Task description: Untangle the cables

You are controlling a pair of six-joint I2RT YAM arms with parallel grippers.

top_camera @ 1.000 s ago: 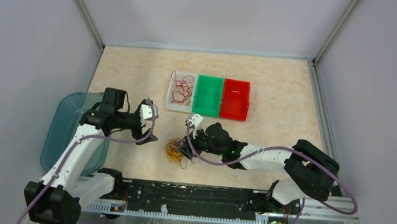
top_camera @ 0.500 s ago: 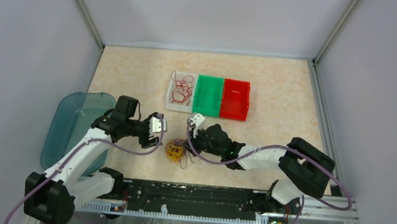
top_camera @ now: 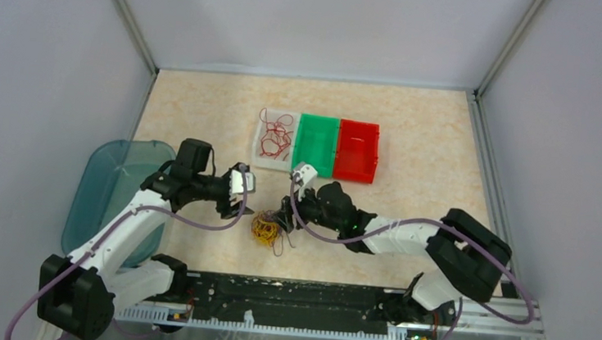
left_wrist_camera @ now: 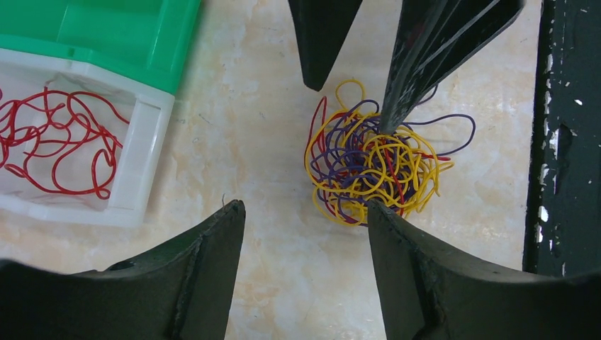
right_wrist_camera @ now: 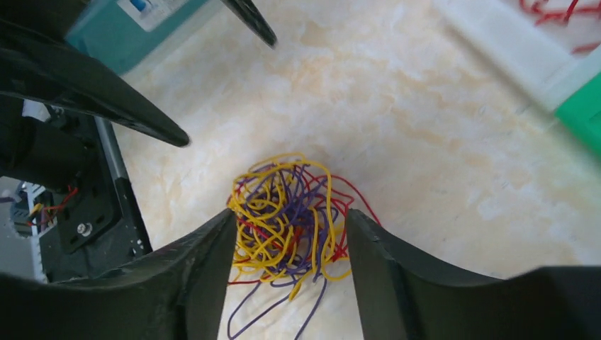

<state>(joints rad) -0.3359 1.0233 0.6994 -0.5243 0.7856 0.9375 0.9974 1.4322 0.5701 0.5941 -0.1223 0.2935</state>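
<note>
The cables (top_camera: 266, 231) lie as a tangled ball of yellow, dark purple and red wire on the table, between the two arms. My right gripper (right_wrist_camera: 290, 212) is open, and the ball (right_wrist_camera: 287, 209) lies beyond its fingertips. In the left wrist view one right fingertip shows in front of the ball (left_wrist_camera: 372, 166). My left gripper (left_wrist_camera: 305, 207) is open with nothing in it, and its right finger ends just short of the ball. From above, the left gripper (top_camera: 242, 208) is left of the ball and the right gripper (top_camera: 284, 216) is over its right side. More red cable (top_camera: 276, 135) lies in a white tray (left_wrist_camera: 145, 163).
A green bin (top_camera: 316, 145) and a red bin (top_camera: 357, 150) stand right of the white tray (top_camera: 261, 160) at the back. A teal tub (top_camera: 102, 194) sits at the left edge under the left arm. A black rail (top_camera: 287, 296) runs along the near edge.
My left gripper has swung right, up to the tangled ball. The right wrist has shifted slightly back toward the bins, its fingers still at the ball.
</note>
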